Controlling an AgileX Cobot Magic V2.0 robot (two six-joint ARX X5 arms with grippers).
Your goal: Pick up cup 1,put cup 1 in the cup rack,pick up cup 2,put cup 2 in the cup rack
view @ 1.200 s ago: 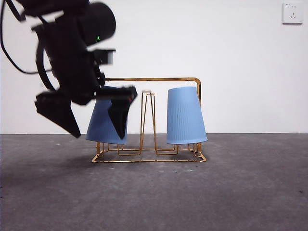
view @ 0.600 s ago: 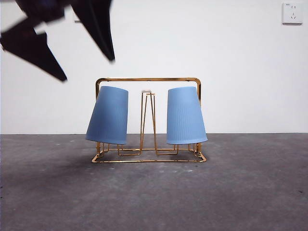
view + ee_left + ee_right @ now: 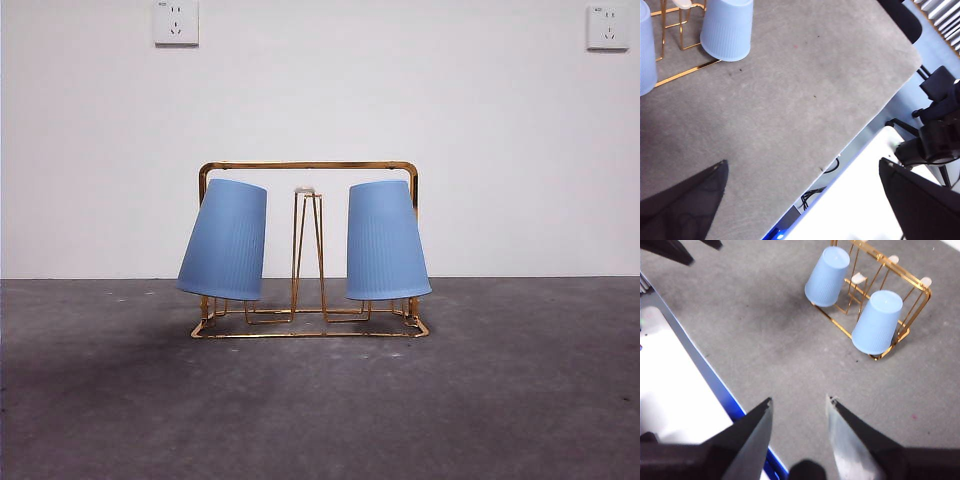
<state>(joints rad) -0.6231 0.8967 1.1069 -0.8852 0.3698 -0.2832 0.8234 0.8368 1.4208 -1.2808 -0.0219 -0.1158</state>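
Observation:
The gold wire cup rack stands on the grey table. Two light blue cups hang upside down on its outer prongs, one on the left and one on the right. The middle prongs are bare. No arm shows in the front view. My left gripper is wide open and empty, high and away from the rack; that view shows both cups. My right gripper is open and empty, well back from the rack and both cups.
Two wall sockets sit on the white wall behind. The table edge runs near my left gripper, with a black stand beyond it. A white surface lies past the table edge by my right gripper.
The dark gripper that was around the left cup rose up and to the left, and left the front view. The left cup stays on the rack.

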